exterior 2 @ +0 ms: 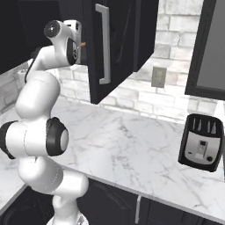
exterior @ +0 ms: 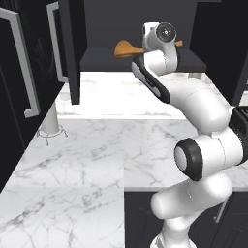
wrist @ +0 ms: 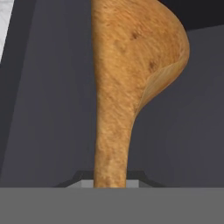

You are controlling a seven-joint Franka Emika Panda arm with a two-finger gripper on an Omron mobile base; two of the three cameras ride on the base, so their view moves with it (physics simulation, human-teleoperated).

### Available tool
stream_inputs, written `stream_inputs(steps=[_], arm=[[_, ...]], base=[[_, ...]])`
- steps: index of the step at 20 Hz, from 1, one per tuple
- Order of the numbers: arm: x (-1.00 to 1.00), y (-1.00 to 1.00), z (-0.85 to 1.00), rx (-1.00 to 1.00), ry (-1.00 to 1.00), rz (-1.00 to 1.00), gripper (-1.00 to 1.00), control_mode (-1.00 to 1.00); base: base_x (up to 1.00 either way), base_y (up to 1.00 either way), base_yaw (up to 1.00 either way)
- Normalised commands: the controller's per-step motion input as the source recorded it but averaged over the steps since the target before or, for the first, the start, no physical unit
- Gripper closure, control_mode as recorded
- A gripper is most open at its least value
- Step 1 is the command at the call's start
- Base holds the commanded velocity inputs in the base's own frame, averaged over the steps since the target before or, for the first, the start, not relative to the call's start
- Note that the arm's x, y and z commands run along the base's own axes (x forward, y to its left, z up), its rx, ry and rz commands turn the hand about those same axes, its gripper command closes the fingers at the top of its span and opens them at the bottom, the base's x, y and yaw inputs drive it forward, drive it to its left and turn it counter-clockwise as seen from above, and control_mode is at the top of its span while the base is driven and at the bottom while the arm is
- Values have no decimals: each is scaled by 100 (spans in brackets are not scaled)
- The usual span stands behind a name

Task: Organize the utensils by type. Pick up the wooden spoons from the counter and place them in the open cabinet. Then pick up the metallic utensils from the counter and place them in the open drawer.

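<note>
The pincer (wrist: 111, 183) appears closed on the handle of the large wooden spoon (wrist: 131, 74), held inside the open cabinet (exterior: 145, 60) over its shelf, so the first placement looks nearly done and the other utensils remain.

One wooden spoon (exterior: 127, 48) shows at the upper middle of the left base picture. One toaster (exterior 2: 201, 141) stands at the right of the right base picture, with one wall socket (exterior 2: 158, 77) above centre. One marble surface (exterior: 72, 160).
</note>
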Motion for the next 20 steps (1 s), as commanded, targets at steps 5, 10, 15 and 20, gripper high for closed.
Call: stream_inputs(steps=[5, 10, 15, 20], arm=[[30, 0, 0, 0, 0, 0, 100, -100], [29, 0, 5, 0, 0, 2, 100, -100], [32, 0, 6, 0, 0, 1, 100, -100], [39, 0, 3, 0, 0, 0, 100, -100]], base=[[0, 0, 0], [0, 0, 0], [0, 0, 0], [0, 0, 0]])
